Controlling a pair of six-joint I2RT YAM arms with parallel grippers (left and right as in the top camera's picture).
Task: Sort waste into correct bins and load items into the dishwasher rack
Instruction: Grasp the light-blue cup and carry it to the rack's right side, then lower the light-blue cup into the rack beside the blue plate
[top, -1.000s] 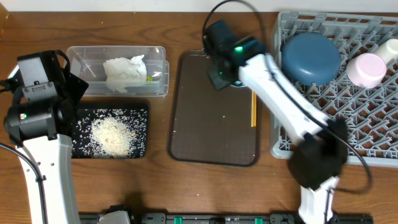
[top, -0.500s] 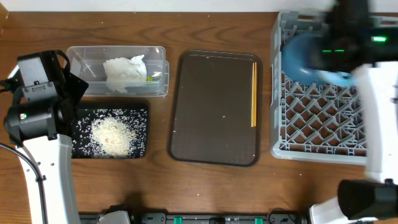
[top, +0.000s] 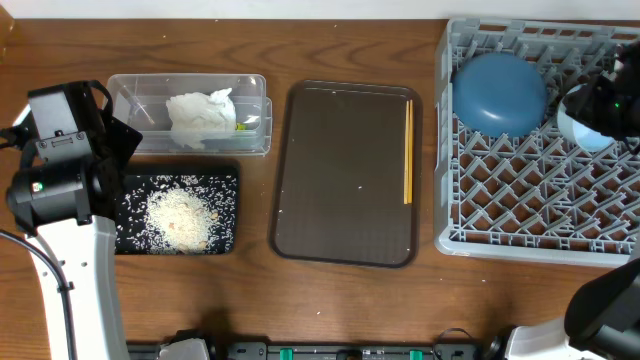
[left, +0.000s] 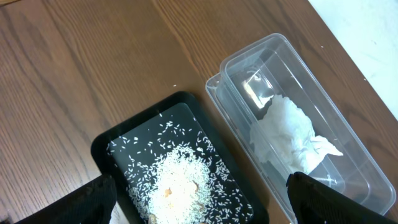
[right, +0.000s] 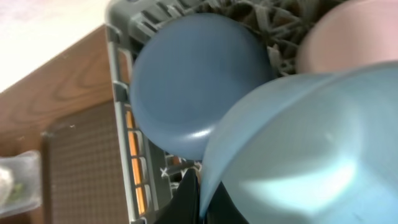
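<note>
My right gripper (right: 200, 188) is shut on the rim of the small light-blue bowl (right: 298, 149), which it holds tilted over the grey dishwasher rack (top: 540, 215), at that rack's far right (top: 580, 128). The large dark-blue bowl (top: 500, 94) lies upside down in the rack beside it. A pinkish bowl (right: 348, 37) shows just behind. Chopsticks (top: 408, 150) lie on the brown serving tray (top: 340, 170). My left gripper (left: 205, 202) hangs open above the black tray (left: 118, 146) of rice (left: 177, 186). The napkin (top: 200, 108) and a bit of wrapper (top: 243, 124) lie in the clear tub (top: 130, 90).
The left arm (top: 60, 150) stands over the table's left edge, partly covering the black tray (top: 225, 235). Bare wood runs between the clear tub, the serving tray and the rack.
The right arm has swung from the serving tray's far edge across to the rack's right side, carrying the light-blue bowl. It now covers the pinkish bowl from above. The left arm has not moved.
</note>
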